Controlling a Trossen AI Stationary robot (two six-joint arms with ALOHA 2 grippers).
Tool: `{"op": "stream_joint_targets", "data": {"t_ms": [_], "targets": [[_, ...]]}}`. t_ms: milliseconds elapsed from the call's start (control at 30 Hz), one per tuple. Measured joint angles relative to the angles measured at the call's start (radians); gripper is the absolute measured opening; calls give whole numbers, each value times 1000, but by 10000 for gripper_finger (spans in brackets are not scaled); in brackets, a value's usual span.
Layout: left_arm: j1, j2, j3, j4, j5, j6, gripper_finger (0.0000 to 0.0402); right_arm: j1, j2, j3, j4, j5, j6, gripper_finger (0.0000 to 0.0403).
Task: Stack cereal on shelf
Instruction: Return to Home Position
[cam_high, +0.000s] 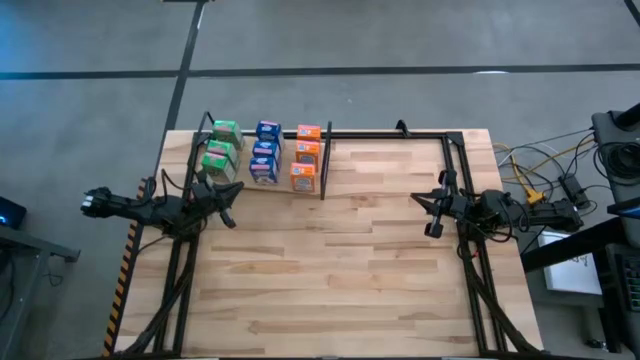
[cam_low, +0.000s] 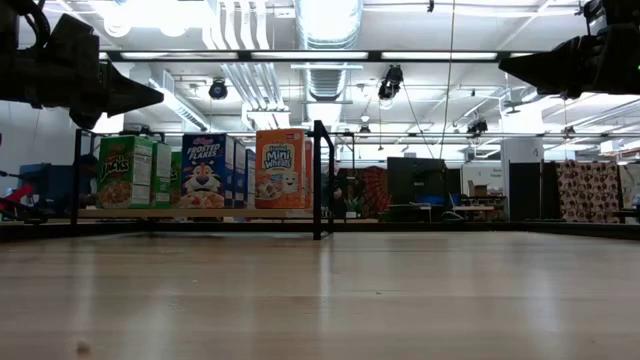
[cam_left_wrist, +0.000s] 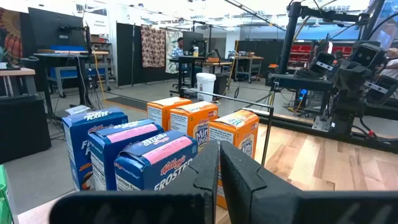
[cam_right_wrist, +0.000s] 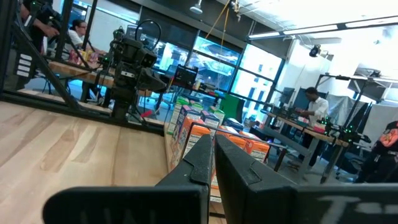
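Plank tabletop (cam_low: 420, 300), cereal (cam_low: 207, 172) beyond (workshop (cam_low: 470, 150) behind)

Overhead looks straight down, low camera level across the table (cam_low: 320, 290), both wrist cameras face the cereal (cam_left_wrist: 193, 121).

Floor: smooth grey concrete floor (cam_high: 400, 40), crossed by thin dark painted lines (cam_high: 300, 71).
Ceiling: white, carrying round silver ventilation ducts (cam_low: 328, 25) and long bright strip lights (cam_low: 200, 55).
Furniture: light wooden plank tabletop (cam_high: 340, 290) in the foreground; blue-framed metal workbench (cam_left_wrist: 65, 62); white cylindrical bin (cam_left_wrist: 205, 83) standing on the floor beyond the table.
Screens: tall black partition panels (cam_left_wrist: 124, 53), with a brown patterned fabric curtain (cam_low: 590, 190) hung near them.
Windows: large panes glowing blue (cam_right_wrist: 217, 59) along the far wall.
Loose items: tangle of yellow and black cables (cam_high: 545, 175) beside the table's right edge.
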Motion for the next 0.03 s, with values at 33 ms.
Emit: {"op": "stream_joint_targets", "data": {"t_ms": [33], "targets": [[0,0,0,0,0,0,0,0,0,0,0,0,0,9]]}}
